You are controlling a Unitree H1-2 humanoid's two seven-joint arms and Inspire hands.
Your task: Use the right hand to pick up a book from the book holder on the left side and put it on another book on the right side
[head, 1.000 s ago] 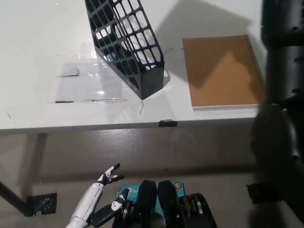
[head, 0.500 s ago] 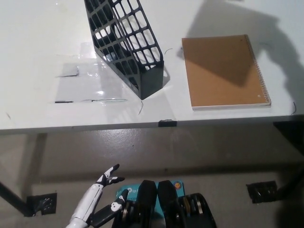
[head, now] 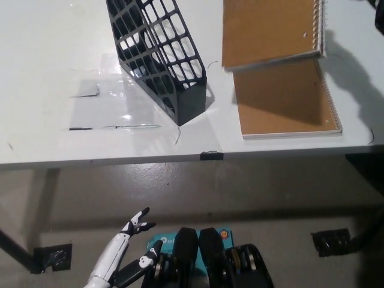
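Observation:
A black mesh book holder (head: 159,54) stands on the white table (head: 48,72), left of centre, and no book shows inside it. A brown spiral-bound book (head: 287,102) lies flat on the table at the right. A second brown spiral book (head: 270,30) hangs tilted above its far part and throws a shadow on it. Only a black sliver of my right hand (head: 380,15) shows at the top right corner, so its hold on the raised book is mostly out of the picture. My white left hand (head: 128,243) rests low at the lower left, below the table, with its fingers apart.
Clear tape strips (head: 102,108) lie on the table left of the holder. The table's front edge (head: 180,157) crosses the picture, with bare floor (head: 252,192) below. A table leg (head: 42,198) and dark foot plates (head: 330,243) stand on the floor.
One second ago my black right arm covered the picture's right side, then left view. Now the second brown book has come in from the top over the lying one.

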